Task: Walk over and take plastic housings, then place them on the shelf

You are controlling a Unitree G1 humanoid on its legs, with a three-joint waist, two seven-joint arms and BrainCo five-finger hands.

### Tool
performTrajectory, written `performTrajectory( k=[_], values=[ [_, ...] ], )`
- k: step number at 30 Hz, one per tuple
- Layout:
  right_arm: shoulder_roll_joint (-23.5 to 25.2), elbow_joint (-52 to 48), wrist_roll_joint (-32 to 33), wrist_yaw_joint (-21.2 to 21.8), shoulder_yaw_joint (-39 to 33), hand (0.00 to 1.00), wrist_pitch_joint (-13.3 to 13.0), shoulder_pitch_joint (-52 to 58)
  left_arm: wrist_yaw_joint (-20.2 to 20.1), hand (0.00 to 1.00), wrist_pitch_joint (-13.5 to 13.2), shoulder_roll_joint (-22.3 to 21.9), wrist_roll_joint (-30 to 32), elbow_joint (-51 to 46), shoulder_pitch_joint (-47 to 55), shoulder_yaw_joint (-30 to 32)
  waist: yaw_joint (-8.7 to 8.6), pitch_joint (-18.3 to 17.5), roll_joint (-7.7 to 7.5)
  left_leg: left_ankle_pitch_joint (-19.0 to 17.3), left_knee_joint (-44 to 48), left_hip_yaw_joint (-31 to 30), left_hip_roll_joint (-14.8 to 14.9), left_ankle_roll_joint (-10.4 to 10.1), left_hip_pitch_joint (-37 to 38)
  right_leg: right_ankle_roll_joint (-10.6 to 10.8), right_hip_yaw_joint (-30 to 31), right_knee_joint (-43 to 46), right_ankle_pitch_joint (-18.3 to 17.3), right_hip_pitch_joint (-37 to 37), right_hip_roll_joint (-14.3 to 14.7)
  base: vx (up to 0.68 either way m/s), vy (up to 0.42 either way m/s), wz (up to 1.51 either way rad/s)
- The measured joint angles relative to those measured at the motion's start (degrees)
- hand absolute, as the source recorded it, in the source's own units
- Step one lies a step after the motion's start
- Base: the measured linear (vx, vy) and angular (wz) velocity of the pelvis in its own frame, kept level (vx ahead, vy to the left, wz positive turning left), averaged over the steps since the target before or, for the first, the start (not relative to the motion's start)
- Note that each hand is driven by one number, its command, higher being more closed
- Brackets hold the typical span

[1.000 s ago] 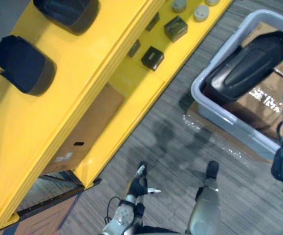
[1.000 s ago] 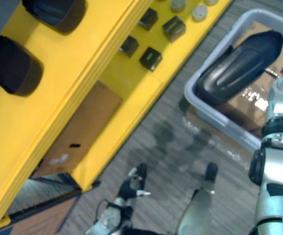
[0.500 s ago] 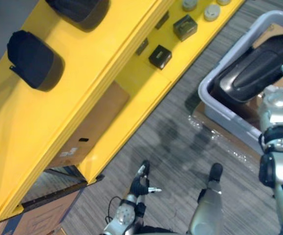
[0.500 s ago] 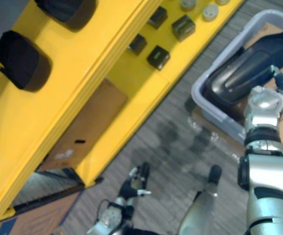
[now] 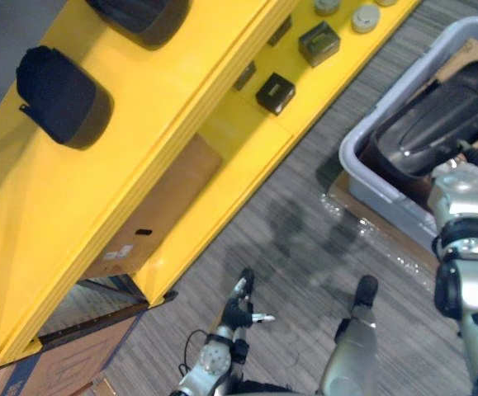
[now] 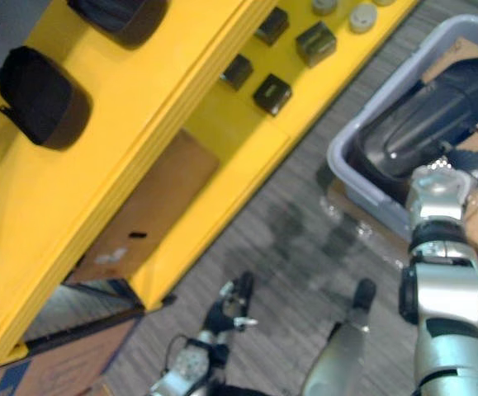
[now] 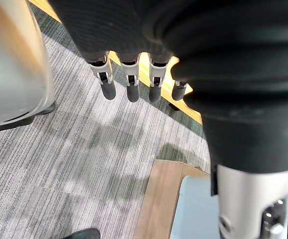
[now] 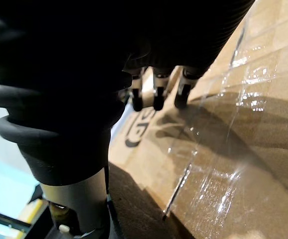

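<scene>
label [image 5: 116, 253] on box [image 5: 171, 196] under shelf [image 5: 65, 223]

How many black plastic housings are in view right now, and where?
3. Two sit on top of the yellow shelf: the near housing and the far housing, cut by the picture's edge. The third housing lies in the grey bin; others may hide under it.

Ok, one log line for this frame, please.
phase: pick, nothing grasped | right hand: open, above cardboard by black plastic housing in grey bin | left hand: open, idle | yellow shelf: two housings on top
</scene>
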Motion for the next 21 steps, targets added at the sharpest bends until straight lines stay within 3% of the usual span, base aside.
performTrajectory(
  k=[3, 12, 18, 21],
  values=[
    [-1.4, 0.3, -1.9, 2.1, 0.0, 1.00, 3.3, -0.2, 0.0, 0.00, 0.5, 0.0, -0.3, 0.1, -0.3, 0.0, 0.11, 0.0, 0.00, 0.0, 0.0, 0.0, 0.0, 0.0, 0.0, 0.0, 0.0, 0.2, 0.0, 0.0, 0.0, 0.00, 0.000, 0.00],
    [-2.8, 2.9, -11.0, 5.5, 2.2, 1.00, 8.6, -1.8, 0.2, 0.00, 0.7, 0.5, -0.3, -0.9, -0.6, -2.0, -0.01, 0.0, -0.01, 0.2, -0.1, 0.0, 0.4, -0.2, 0.3, -0.4, 0.1, 1.6, -0.7, -0.7, 0.1, 0.00, 0.000, 0.00],
    [-3.0, 3.8, -17.3, 8.7, 2.0, 1.00, 10.5, -2.5, 0.2, 0.00, 1.0, 1.4, -2.5, -11.9, 2.1, -2.3, -0.75, 0.0, -0.02, 0.8, -1.1, 0.3, 0.5, -0.4, 1.2, -0.4, 0.1, 1.6, -0.7, -0.4, 0.1, 0.00, 0.000, 0.00],
    [-3.1, 3.8, -20.6, 11.6, 2.1, 1.00, 11.0, -2.5, -2.3, 0.00, 1.3, 3.1, -5.0, -22.2, 3.1, -2.8, -1.29, 0.0, -0.06, 1.5, -2.5, 0.4, 0.5, -0.5, 2.3, -0.4, 0.0, 1.1, -0.7, 0.3, 0.1, 0.00, 0.000, 0.00]
  ],
)
